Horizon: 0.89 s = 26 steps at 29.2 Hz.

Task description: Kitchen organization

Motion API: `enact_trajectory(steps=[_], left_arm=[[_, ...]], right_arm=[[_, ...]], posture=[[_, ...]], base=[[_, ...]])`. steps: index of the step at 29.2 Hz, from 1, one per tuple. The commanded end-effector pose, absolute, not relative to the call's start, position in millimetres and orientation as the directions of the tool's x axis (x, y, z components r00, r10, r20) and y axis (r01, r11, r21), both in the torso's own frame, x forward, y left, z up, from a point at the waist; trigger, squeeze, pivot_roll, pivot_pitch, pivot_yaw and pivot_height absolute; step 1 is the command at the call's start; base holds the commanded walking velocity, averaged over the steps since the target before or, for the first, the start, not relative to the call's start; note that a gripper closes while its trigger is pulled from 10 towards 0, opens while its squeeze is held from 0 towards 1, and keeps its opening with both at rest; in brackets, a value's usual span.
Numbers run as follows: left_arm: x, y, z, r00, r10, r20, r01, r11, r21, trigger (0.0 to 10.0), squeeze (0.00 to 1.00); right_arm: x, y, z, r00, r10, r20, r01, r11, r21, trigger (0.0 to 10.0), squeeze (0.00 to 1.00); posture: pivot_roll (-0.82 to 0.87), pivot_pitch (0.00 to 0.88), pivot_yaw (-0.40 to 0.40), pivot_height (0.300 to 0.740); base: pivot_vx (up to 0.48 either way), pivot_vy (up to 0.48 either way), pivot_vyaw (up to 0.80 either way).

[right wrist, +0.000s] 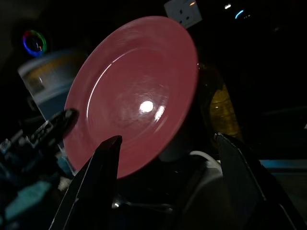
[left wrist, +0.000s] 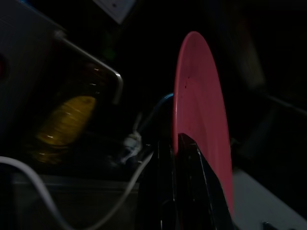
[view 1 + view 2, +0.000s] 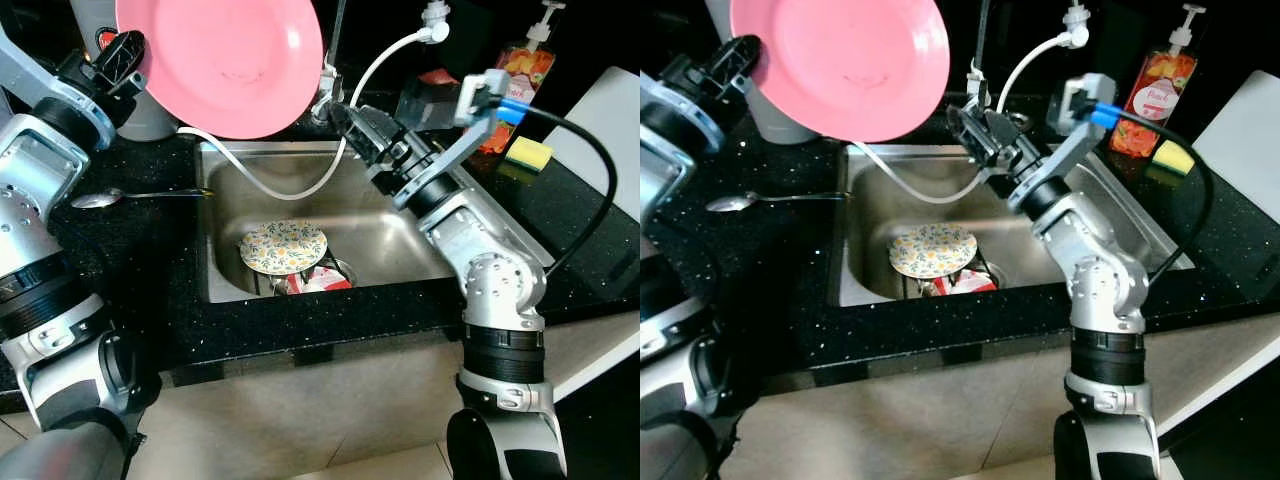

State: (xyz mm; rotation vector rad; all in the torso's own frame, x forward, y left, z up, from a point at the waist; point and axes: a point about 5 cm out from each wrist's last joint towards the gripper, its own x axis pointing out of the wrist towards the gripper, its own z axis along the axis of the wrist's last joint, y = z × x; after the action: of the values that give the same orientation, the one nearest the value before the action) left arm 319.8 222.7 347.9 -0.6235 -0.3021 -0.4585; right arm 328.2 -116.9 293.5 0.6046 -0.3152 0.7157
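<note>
The sink [image 3: 400, 245] is set in the counter [image 3: 130, 270], with a small plate [image 3: 284, 246] in it. A spoon [image 3: 130, 196] lies on the counter left of the sink. Behind the sink's right corner stand a soap bottle [image 3: 517, 75] and a sponge [image 3: 529, 153], and a big plate [image 3: 225, 62] hangs above the sink's back left corner.

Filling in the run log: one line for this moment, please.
left gripper: shut on pink plate, raised over sink | right gripper: open, facing plate | floral plate in sink

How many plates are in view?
2. A round pink plate is held up by the left gripper above the counter; a round floral-patterned plate lies in the steel sink. Others may be hidden beneath it.
</note>
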Motion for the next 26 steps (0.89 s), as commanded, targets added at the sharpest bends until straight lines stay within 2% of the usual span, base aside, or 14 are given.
enact_trajectory(steps=[1,4,11,12,13,15,26], left_arm=[[316,215,354,0.825,-0.354,0.440,0.553,0.664,-0.503,10.0,0.00],[315,212,353,0.816,-0.374,0.441,0.573,0.625,-0.530,10.0,0.00],[310,202,352,0.789,-0.442,0.427,0.614,0.598,-0.515,10.0,0.00],[308,199,352,0.777,-0.463,0.427,0.629,0.599,-0.496,10.0,0.00],[308,199,352,0.777,-0.463,0.427,0.629,0.599,-0.496,10.0,0.00],[305,194,354,0.755,-0.485,0.441,0.655,0.576,-0.490,10.0,0.00],[301,180,351,0.734,-0.530,0.424,0.678,0.542,-0.496,10.0,0.00]], right_arm=[[330,-122,296,0.723,0.499,0.478,-0.689,0.567,0.451,10.0,0.00],[329,-123,297,0.718,0.496,0.488,-0.695,0.542,0.472,10.0,0.00],[327,-124,300,0.703,0.497,0.509,-0.711,0.484,0.509,10.0,0.00],[326,-126,302,0.688,0.494,0.532,-0.725,0.429,0.539,10.0,0.00],[326,-126,302,0.688,0.494,0.532,-0.725,0.429,0.539,10.0,0.00],[324,-126,305,0.663,0.500,0.556,-0.745,0.374,0.552,10.0,0.00],[320,-120,305,0.635,0.545,0.548,-0.769,0.372,0.521,10.0,0.00]], posture=[[0.10,0.000,-0.068,0.740],[0.10,0.000,-0.067,0.740],[0.10,0.000,-0.067,0.740],[0.10,0.000,-0.067,0.740],[0.10,0.000,-0.067,0.740],[0.10,0.000,-0.068,0.740],[0.10,0.000,-0.068,0.740]], base=[[0.000,0.000,0.00],[0.000,0.000,0.00],[0.000,0.000,0.00],[0.000,0.000,0.00],[0.000,0.000,0.00],[0.000,0.000,0.00],[0.000,0.000,0.00]])
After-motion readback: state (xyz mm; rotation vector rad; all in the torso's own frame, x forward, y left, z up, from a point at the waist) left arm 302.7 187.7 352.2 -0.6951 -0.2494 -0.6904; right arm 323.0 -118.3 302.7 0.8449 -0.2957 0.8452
